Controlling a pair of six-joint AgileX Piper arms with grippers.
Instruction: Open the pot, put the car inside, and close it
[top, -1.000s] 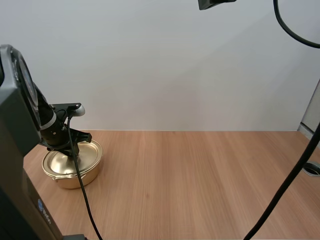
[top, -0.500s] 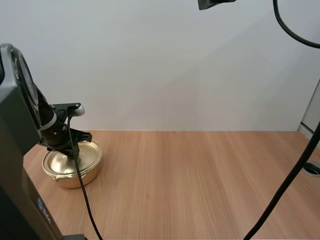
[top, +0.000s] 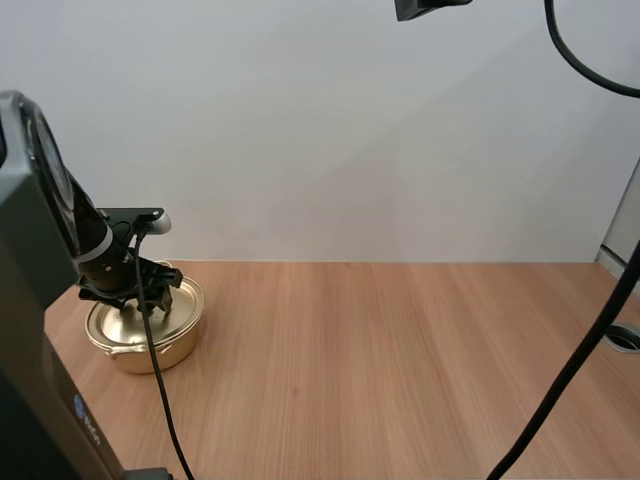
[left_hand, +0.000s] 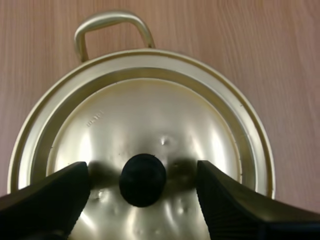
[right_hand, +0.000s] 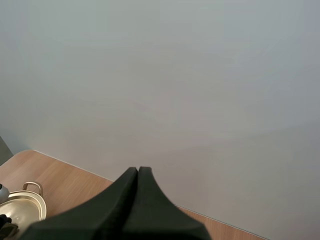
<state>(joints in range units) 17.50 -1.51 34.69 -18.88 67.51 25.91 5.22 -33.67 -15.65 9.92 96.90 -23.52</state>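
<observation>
Lidded gold pot (top: 146, 330) on the table (top: 400, 350), left gripper (left_hand: 142, 172) over it.
The pot sat in the lower left of the high view, its domed lid (left_hand: 145, 115) on, hiding any contents. It was shiny gold, slightly dented, with a loop handle (left_hand: 112, 22) and 1 black knob (left_hand: 142, 180). The left gripper's 2 fingers stood apart on either side of the knob, clear of it; the right gripper (right_hand: 137, 175) was closed on nothing.

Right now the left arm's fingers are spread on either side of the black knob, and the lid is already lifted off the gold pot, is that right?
Not quite: the lid is not lifted off, it sits closed on the gold pot, as the left wrist view shows. The left arm's fingers are indeed spread on either side of the black knob.
</observation>
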